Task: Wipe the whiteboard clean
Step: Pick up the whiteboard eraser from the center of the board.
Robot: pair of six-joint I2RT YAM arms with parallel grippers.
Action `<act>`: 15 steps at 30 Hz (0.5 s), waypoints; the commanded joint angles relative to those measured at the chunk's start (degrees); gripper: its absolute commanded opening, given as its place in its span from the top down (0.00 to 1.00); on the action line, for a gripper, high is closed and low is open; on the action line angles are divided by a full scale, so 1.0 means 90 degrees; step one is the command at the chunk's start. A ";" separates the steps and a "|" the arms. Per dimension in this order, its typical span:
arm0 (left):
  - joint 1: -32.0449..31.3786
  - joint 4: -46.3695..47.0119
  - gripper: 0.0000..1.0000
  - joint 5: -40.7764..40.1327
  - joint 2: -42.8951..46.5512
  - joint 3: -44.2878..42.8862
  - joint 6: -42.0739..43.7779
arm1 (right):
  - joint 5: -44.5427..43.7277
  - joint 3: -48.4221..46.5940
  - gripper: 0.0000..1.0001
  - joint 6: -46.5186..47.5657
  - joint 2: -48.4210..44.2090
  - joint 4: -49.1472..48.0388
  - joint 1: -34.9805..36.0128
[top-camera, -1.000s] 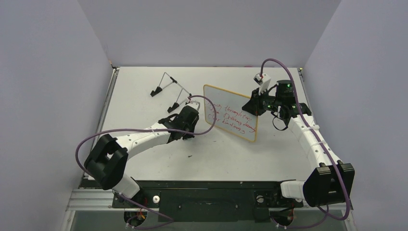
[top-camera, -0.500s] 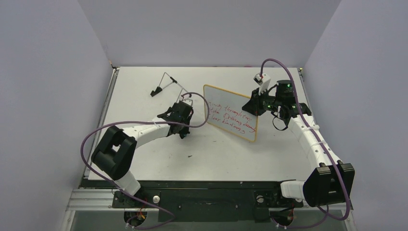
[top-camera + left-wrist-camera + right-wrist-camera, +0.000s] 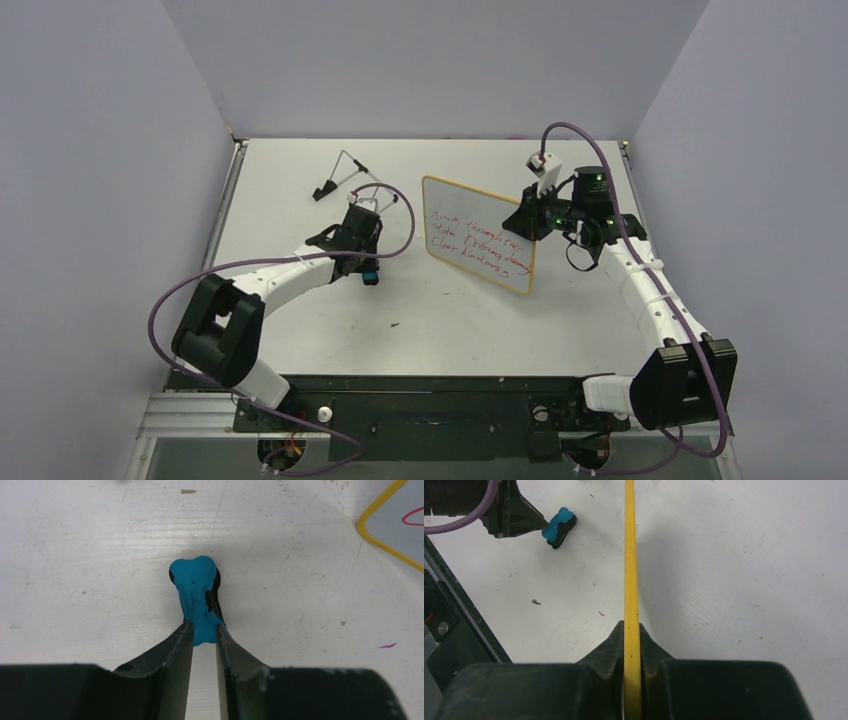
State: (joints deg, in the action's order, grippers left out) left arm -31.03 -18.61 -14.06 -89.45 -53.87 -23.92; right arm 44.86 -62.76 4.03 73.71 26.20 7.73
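The whiteboard stands upright on edge at mid-table, with red handwriting on the face turned toward the left arm. My right gripper is shut on its right edge; in the right wrist view the yellow rim runs straight up from between the closed jaws. My left gripper is left of the board and apart from it. Its jaws stand narrow and pinch the near end of a small blue eraser, which has a black underside. A corner of the board shows at the upper right of the left wrist view.
A thin wire stand with black feet sits at the back left of the white table, just behind the left gripper. Small specks and pink marks dot the table surface. Grey walls enclose the table on three sides.
My left gripper has drawn back leftward from the board's face toward the wire stand, and the blue eraser now shows at its tips. The right gripper and board have not moved.
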 commanded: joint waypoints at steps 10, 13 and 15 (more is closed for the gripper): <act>0.0011 -0.0415 0.60 -0.0298 -0.0339 -0.0632 -0.0353 | -0.0018 -0.0004 1.00 0.0176 0.0017 -0.0202 0.0089; 0.0010 -0.0444 0.58 -0.0313 -0.0636 -0.0799 -0.0474 | -0.0002 -0.0004 1.00 0.0185 0.0021 -0.0205 0.0091; 0.0002 -0.0423 0.58 -0.0295 -0.0831 -0.0899 -0.0520 | 0.0013 -0.0001 1.00 0.0191 0.0027 -0.0196 0.0087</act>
State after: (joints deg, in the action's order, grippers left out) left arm -31.03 -21.47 -15.64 -94.11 -58.30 -26.63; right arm 44.82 -62.76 4.89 73.84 26.22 8.29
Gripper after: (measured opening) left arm 0.415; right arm 0.018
